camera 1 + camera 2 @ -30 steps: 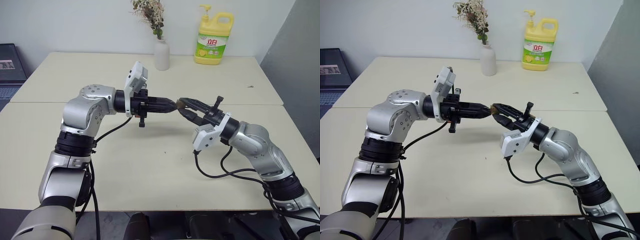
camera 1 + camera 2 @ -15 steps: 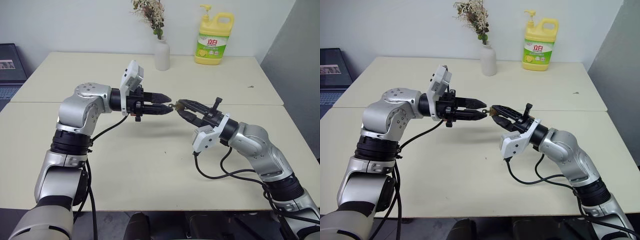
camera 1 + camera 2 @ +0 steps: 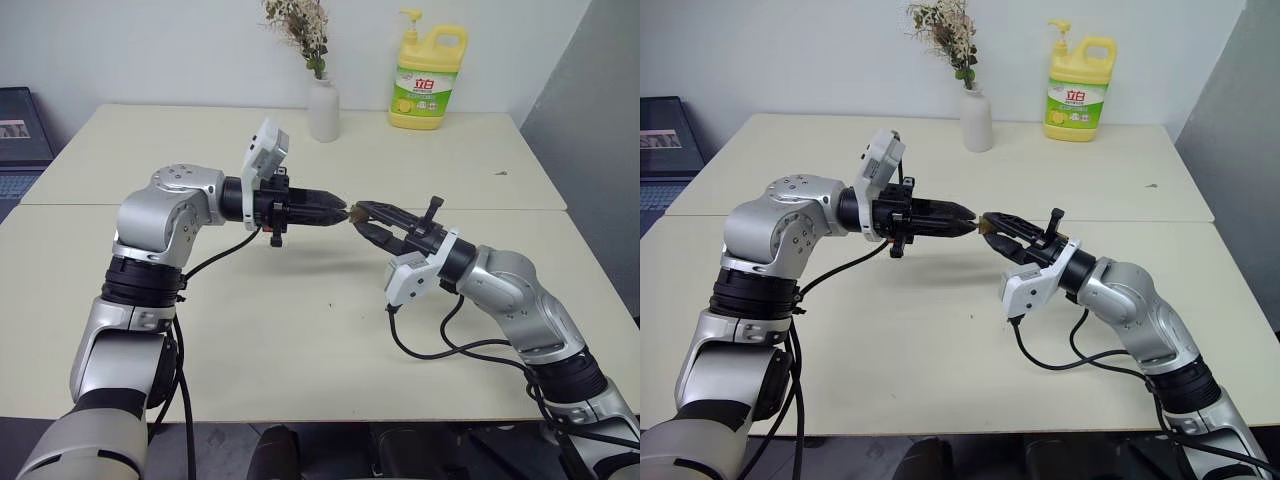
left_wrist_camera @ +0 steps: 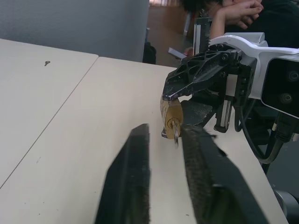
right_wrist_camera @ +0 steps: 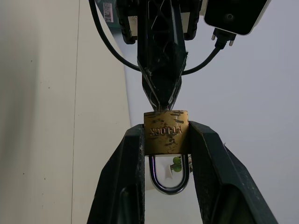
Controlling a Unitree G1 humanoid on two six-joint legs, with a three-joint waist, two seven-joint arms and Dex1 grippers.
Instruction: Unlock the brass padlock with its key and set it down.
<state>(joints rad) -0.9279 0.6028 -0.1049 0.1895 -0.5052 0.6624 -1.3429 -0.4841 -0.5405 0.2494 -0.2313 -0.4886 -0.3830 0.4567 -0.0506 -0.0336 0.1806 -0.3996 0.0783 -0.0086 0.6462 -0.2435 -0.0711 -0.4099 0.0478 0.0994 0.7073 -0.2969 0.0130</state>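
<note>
Padlock (image 5: 166, 131) clamped in right gripper (image 3: 362, 218), key (image 4: 174, 132) sticking out toward 9 o'clock; left gripper (image 4: 164, 140) nearly shut around key's head, contact unclear, axes aligned.

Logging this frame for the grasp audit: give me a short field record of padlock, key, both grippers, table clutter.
padlock: brass padlock off the table, shackle toward the right wrist
key: key in the keyhole
right gripper: right gripper clamped on the lock body
left gripper: left gripper at the key, grip on it unclear
table clutter: vase and detergent bottle at the far edge
</note>
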